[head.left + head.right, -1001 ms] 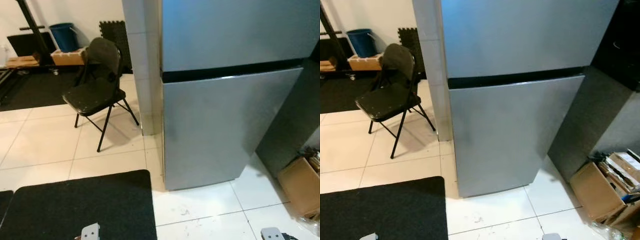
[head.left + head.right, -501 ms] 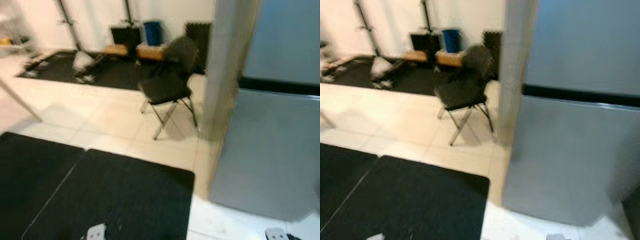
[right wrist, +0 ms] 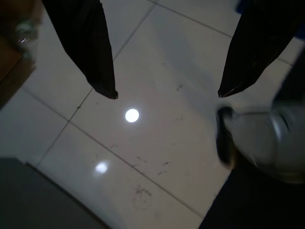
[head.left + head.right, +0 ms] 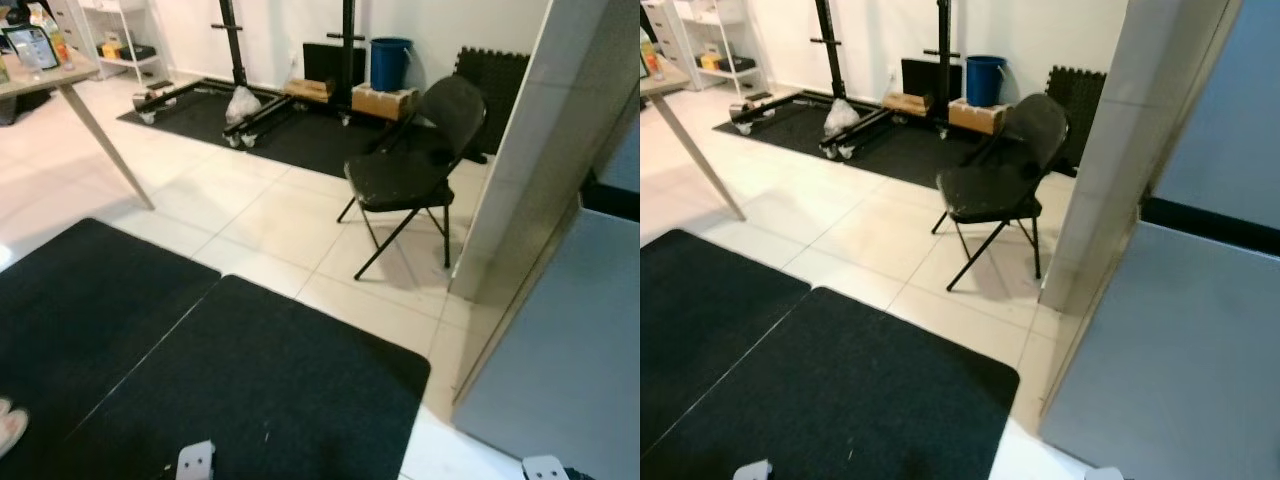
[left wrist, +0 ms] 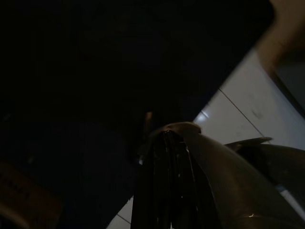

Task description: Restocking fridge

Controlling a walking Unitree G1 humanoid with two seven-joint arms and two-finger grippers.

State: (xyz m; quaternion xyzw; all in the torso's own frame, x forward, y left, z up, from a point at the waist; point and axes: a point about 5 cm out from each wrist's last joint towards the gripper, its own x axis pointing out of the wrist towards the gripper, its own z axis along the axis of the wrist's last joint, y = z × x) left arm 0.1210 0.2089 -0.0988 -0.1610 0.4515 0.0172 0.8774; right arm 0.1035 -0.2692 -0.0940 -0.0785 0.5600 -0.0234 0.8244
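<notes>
Two black mats [image 4: 200,380] beside closed fridge [image 4: 570,370].

left wrist view very dark | left gripper [image 5: 164,143] black, jaws pressed together | black mat [image 5: 95,57] beneath | pale floor tiles [image 5: 248,105] beside mat

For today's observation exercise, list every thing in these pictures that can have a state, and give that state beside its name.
fridge: doors shut
folding chair: unfolded, upright, seat bare
blue bin: upright by the wall
right gripper: open, holding nothing, over the white tile floor
left gripper: too dark to tell
black mats: lying flat, side by side
</notes>
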